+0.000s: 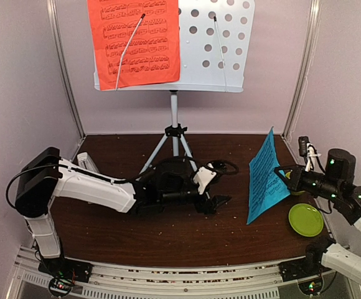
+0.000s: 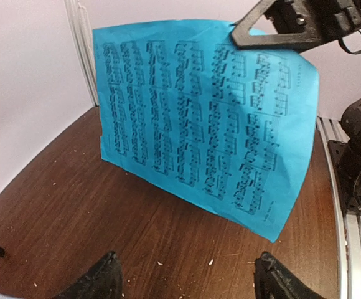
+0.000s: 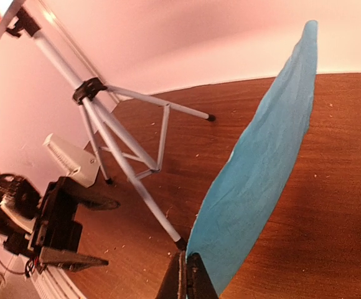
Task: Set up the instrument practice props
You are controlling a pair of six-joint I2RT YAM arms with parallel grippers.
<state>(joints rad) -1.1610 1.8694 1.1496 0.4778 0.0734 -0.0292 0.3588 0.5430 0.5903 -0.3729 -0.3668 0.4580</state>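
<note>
Blue sheet-music page (image 2: pixel 199 118) upright, tight in the right pincer (image 3: pixel 185 275); left pincer (image 2: pixel 188 265) wide apart, empty.

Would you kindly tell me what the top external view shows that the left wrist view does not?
Top only: the red page on the music-stand desk, the tripod, the green plate. Left wrist only: the printed face of the blue page nearly square-on. Both: the blue page, roughly upright, pinched at its edge by the right gripper.
</note>
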